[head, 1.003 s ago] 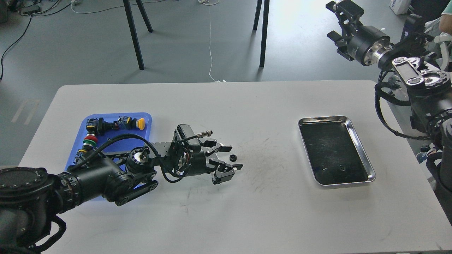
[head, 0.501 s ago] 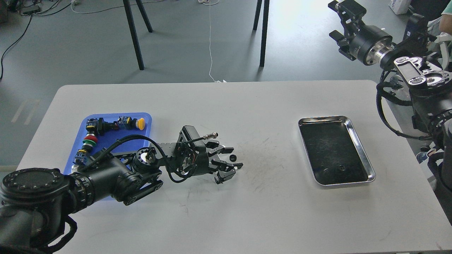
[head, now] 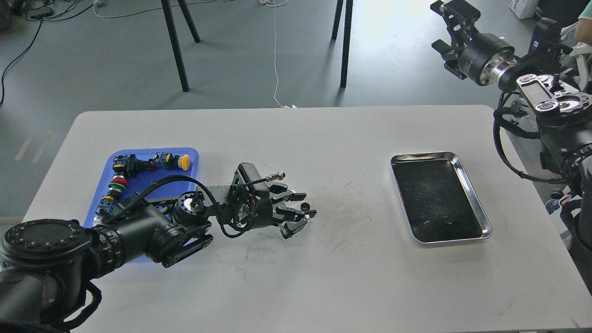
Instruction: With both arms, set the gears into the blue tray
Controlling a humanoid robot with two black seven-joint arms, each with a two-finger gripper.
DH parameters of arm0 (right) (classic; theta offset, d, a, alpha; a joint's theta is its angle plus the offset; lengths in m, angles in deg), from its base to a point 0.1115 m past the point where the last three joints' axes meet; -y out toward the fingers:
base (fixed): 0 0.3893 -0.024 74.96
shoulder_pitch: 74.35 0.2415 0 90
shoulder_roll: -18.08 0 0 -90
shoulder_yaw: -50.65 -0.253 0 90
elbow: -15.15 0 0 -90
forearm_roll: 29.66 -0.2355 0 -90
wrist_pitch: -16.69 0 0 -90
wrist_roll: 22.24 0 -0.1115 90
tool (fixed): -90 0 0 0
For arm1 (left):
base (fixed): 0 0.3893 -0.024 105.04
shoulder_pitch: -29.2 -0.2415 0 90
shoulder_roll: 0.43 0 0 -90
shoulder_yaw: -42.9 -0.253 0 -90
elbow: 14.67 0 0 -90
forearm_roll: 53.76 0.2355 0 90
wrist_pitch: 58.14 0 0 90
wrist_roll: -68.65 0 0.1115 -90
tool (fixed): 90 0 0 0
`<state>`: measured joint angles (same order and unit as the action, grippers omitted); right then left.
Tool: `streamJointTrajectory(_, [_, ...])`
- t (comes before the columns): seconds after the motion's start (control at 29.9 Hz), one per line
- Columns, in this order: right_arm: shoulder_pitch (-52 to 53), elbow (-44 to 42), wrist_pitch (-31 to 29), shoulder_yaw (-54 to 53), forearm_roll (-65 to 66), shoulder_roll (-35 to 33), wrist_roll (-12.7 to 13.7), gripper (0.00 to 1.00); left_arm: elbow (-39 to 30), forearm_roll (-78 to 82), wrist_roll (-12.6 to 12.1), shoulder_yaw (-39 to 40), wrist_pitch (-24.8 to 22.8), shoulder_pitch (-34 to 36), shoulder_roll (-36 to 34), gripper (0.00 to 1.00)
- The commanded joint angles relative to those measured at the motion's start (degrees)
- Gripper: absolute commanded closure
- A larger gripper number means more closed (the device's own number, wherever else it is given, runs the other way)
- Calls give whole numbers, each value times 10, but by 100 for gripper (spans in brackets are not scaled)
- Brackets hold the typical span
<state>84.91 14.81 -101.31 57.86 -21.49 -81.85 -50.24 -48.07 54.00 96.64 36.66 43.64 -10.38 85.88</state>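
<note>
Starting at the bench's left edge, the blue tray [head: 138, 185] holds only push-button switches [head: 121, 181]. Mid-bench, the left gripper [head: 299, 208] fingers bracket a gear [head: 305, 206], unclenched. It looks light, rigid, likely to roll; pinch across the rim. Right gripper [head: 446, 23] splayed.

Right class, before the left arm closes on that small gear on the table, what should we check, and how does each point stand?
1. Gear between the left gripper fingers: ok, it sits by the tips.
2. Fingers apart: ok.
3. Gear lying flat: cannot tell, too small.
4. Room in the blue tray: ok, bare floor beside the switches.
5. Right gripper out of the way: ok, raised off the table.
6. Second gear left in the steel tray: ok.
</note>
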Motion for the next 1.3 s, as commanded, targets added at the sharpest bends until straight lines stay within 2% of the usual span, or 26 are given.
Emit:
streamJointTrajectory(0.0, [0, 0, 0, 1, 0, 0, 0, 3, 0, 0, 0, 0, 0, 0, 0, 59])
streamJointTrajectory(0.2, [0, 0, 0, 1, 0, 0, 0, 3, 0, 1, 0, 0, 0, 0, 0, 65])
streamJointTrajectory(0.4, [0, 0, 0, 0, 0, 1, 0, 3, 0, 1, 0, 0, 1, 2, -1, 75])
streamJointTrajectory(0.53, [0, 0, 0, 1, 0, 2, 0, 3, 0, 1, 0, 0, 1, 6, -3, 78])
streamJointTrajectory(0.94, [-7, 0, 0, 1, 0, 1, 0, 3, 0, -4, 0, 0, -1, 40, -3, 79])
streamJointTrajectory(1.27, [-7, 0, 0, 0, -1, 1, 0, 3, 0, -2, 0, -1, -8, 70, -39, 78])
